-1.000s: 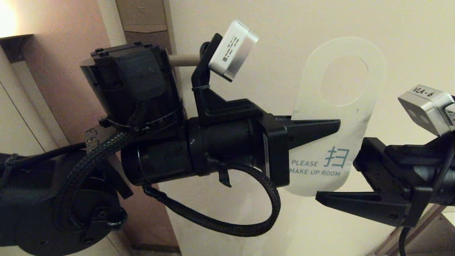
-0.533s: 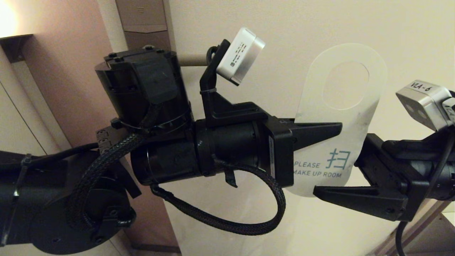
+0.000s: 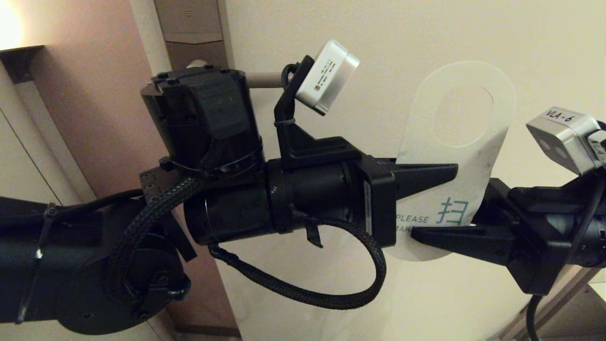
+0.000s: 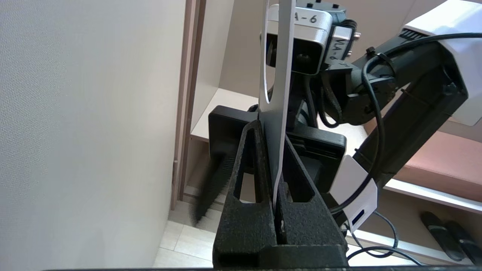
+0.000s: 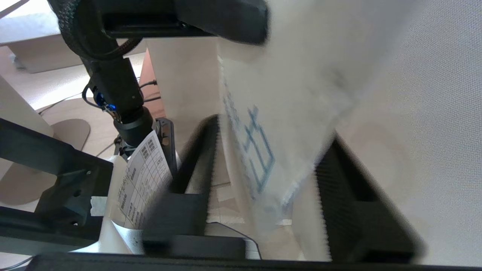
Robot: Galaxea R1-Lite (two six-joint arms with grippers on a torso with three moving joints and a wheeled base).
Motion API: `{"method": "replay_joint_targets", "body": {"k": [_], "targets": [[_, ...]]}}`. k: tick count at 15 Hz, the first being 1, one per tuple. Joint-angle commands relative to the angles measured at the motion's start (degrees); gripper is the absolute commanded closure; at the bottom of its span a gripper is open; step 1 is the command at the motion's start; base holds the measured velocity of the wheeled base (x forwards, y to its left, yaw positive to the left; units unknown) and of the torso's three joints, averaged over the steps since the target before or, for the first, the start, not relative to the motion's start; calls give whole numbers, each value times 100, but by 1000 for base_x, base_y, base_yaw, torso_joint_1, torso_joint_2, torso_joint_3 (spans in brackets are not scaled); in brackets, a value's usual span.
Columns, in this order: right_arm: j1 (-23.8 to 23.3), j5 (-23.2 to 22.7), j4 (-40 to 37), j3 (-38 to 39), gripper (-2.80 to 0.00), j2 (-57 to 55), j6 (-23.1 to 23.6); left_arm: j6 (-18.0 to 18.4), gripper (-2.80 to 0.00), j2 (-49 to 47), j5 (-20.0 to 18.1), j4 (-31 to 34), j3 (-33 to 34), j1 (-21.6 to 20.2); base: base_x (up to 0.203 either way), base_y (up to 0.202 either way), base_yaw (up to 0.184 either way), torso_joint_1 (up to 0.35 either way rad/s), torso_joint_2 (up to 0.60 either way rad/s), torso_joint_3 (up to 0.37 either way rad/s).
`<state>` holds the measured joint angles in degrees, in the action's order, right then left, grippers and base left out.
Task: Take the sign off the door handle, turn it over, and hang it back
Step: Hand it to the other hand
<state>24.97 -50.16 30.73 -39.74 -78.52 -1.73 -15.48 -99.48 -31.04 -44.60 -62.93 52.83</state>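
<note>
The sign (image 3: 492, 156) shows its white "PLEASE MAKE UP ROOM" side, upright in the air in front of the cream door, oval hole on top. My left gripper (image 3: 442, 173) is shut on the sign's left edge; in the left wrist view (image 4: 272, 131) the card (image 4: 280, 56) stands edge-on between the closed fingers. My right gripper (image 3: 426, 232) is open at the sign's lower end; in the right wrist view (image 5: 274, 130) the sign (image 5: 286, 94) lies between its spread fingers. The door handle (image 3: 265, 79) is mostly hidden behind my left arm.
The cream door (image 3: 378, 38) lies just behind the sign. The lock plate (image 3: 189, 26) and a brown door frame stand at the left. My two arms sit close together. A shelf (image 4: 421, 188) with dark slippers (image 4: 448, 235) is beyond the right arm.
My right gripper has risen and moved in, so its fingers now straddle the sign's lower end and cover part of the text. My left arm has shifted slightly right with the sign.
</note>
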Motion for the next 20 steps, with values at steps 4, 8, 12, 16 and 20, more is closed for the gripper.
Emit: {"method": "replay_joint_targets", "body": {"k": [4, 8, 12, 16, 20], "targets": [[-1, -28, 21, 1, 0, 30, 6, -11, 0, -280, -16, -32, -347, 47, 0, 0, 0, 0, 0, 0], [-1, -28, 21, 28, 0, 47, 6, -7, 0, -335, -16, -40, -377, 122, 0, 0, 0, 0, 0, 0], [-1, -28, 21, 37, 0, 47, 6, 19, -280, -335, -12, -49, -369, 139, 0, 0, 0, 0, 0, 0], [-1, -28, 21, 98, 0, 74, 6, -34, -280, -310, -8, -49, -352, 148, 0, 0, 0, 0, 0, 0], [-9, -20, 29, 168, 0, 88, 15, -34, -280, -247, 1, -49, -316, 148, 0, 0, 0, 0, 0, 0]]}}
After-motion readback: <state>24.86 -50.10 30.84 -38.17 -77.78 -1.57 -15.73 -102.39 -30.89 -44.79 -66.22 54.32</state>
